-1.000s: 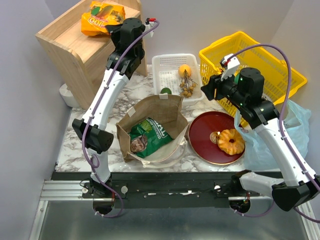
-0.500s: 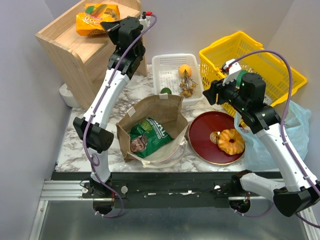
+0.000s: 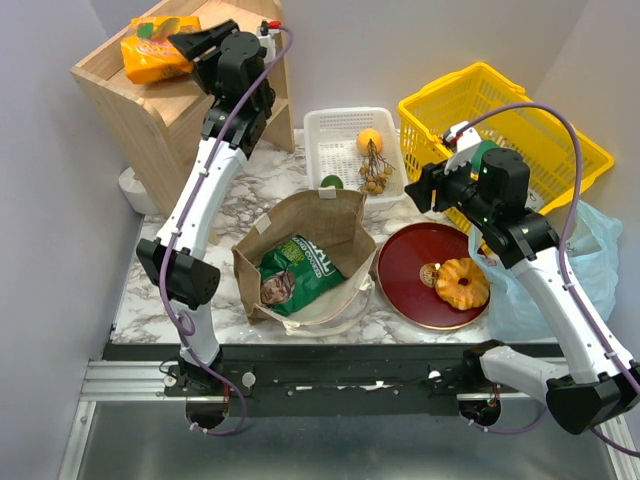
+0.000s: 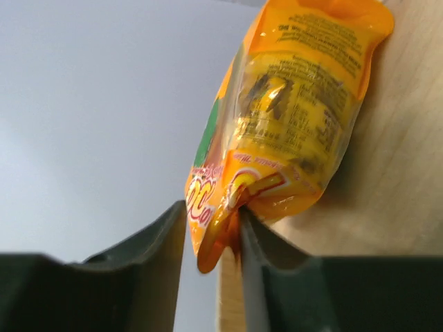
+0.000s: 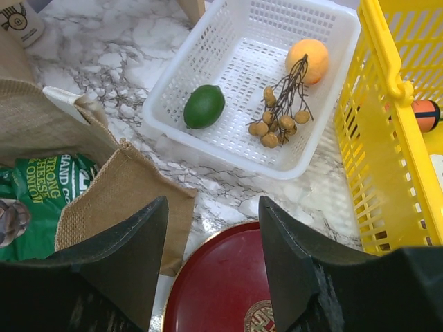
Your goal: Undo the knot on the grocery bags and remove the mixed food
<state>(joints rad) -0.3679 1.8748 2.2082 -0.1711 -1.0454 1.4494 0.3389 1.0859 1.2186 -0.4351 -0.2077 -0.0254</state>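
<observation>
The orange snack packet [image 3: 155,47] [image 4: 297,117] lies on top of the wooden shelf [image 3: 150,100]. My left gripper [image 3: 190,42] [image 4: 211,235] is open, with the packet's corner loose between its fingers. A green snack packet [image 3: 295,270] sits in the brown paper bag [image 3: 310,215]. My right gripper [image 3: 415,185] [image 5: 213,263] hangs open and empty over the edge of the red plate [image 3: 405,265], which holds the ring pastry [image 3: 462,283]. The light blue plastic bag [image 3: 590,260] slumps at the right; its knot is hidden.
A white basket [image 3: 325,125] at the back holds an orange fruit [image 5: 309,59], a green fruit [image 5: 204,106] and a brown bunch [image 5: 277,121]. The yellow basket [image 3: 520,110] stands back right. A small white tub [image 3: 130,190] sits beside the shelf.
My left gripper carried the orange packet leftward across the shelf top and its jaws are opening around the packet's corner. The right arm has barely moved.
</observation>
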